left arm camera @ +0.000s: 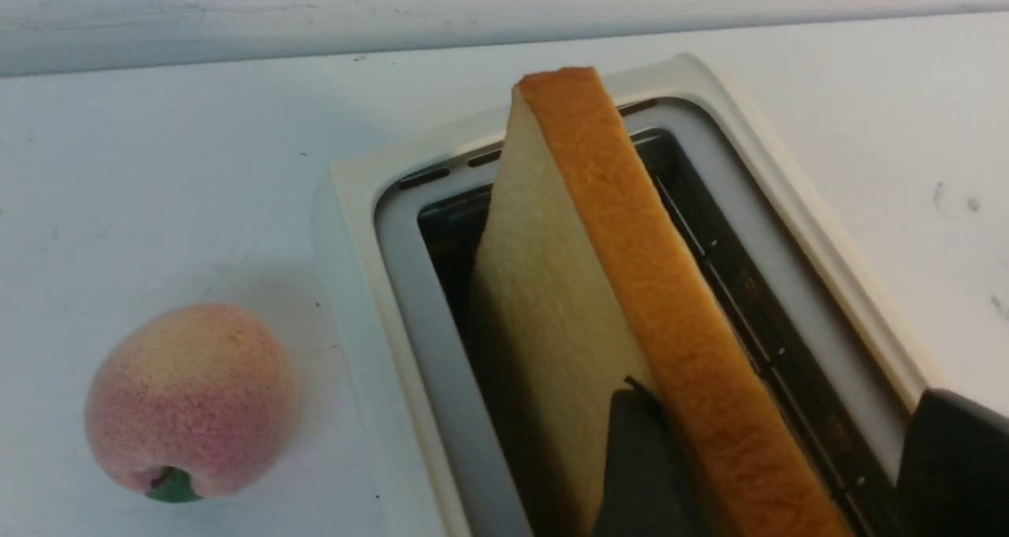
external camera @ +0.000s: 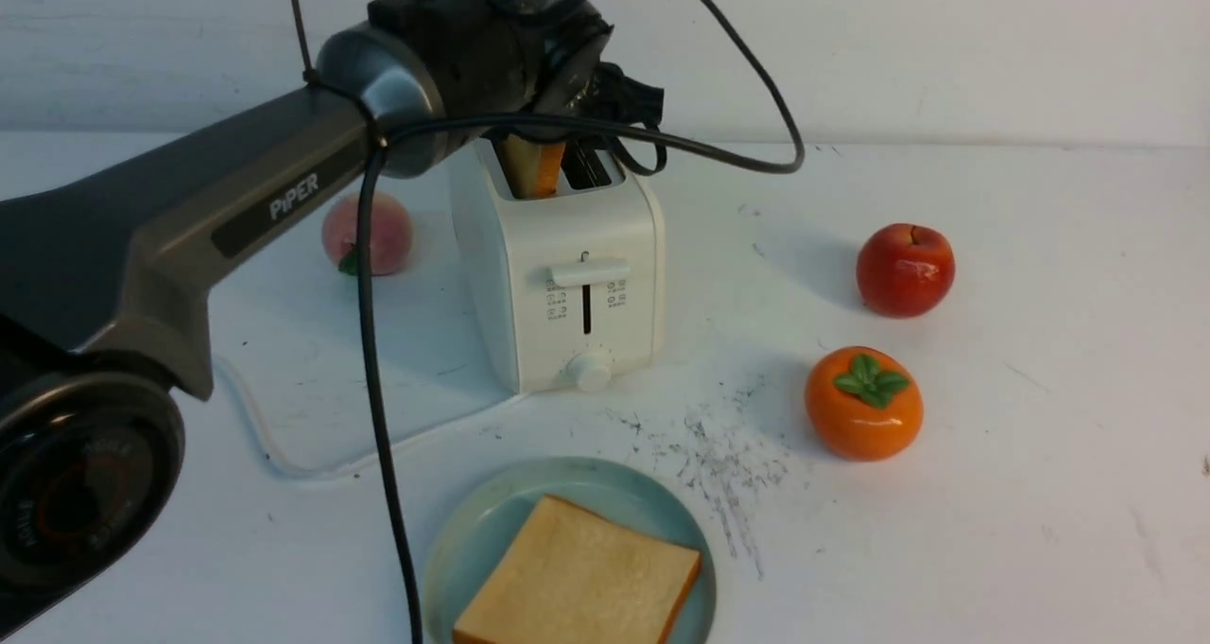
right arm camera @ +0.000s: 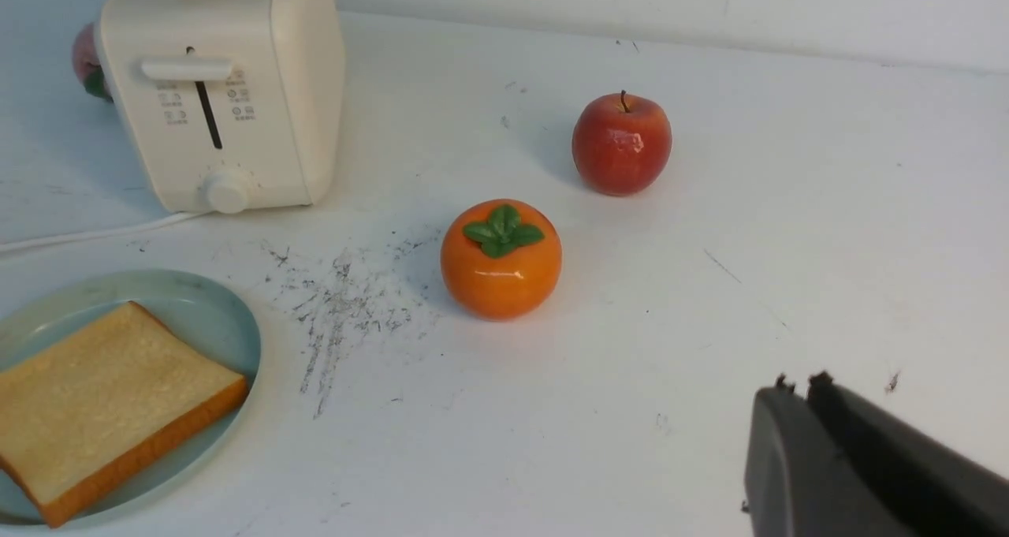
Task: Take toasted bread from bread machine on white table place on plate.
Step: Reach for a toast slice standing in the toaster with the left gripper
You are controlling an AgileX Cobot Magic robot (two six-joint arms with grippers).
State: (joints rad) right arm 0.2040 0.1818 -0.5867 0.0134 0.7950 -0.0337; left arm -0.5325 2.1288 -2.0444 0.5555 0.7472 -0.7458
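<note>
The white bread machine (external camera: 567, 275) stands at mid-table on the white table (external camera: 1040, 493). One slice of toasted bread (external camera: 534, 166) sticks up, tilted, from its left slot. My left gripper (left arm camera: 780, 399) hangs over the slots, open, straddling that slice (left arm camera: 631, 245): one finger (left arm camera: 638, 458) lies against its pale face, the other (left arm camera: 958, 458) stands apart beyond the second slot. A second toasted slice (external camera: 577, 578) lies flat on the teal plate (external camera: 492, 512) near the front edge. In the right wrist view my right gripper (right arm camera: 800, 383) is shut and holds nothing, well above bare table.
A peach (external camera: 373, 233) sits left of the toaster. A red apple (external camera: 905, 269) and an orange persimmon (external camera: 863, 401) sit to the right. The toaster's white cord (external camera: 255, 426) runs left of the plate. My left arm's black cable (external camera: 378, 389) hangs in front.
</note>
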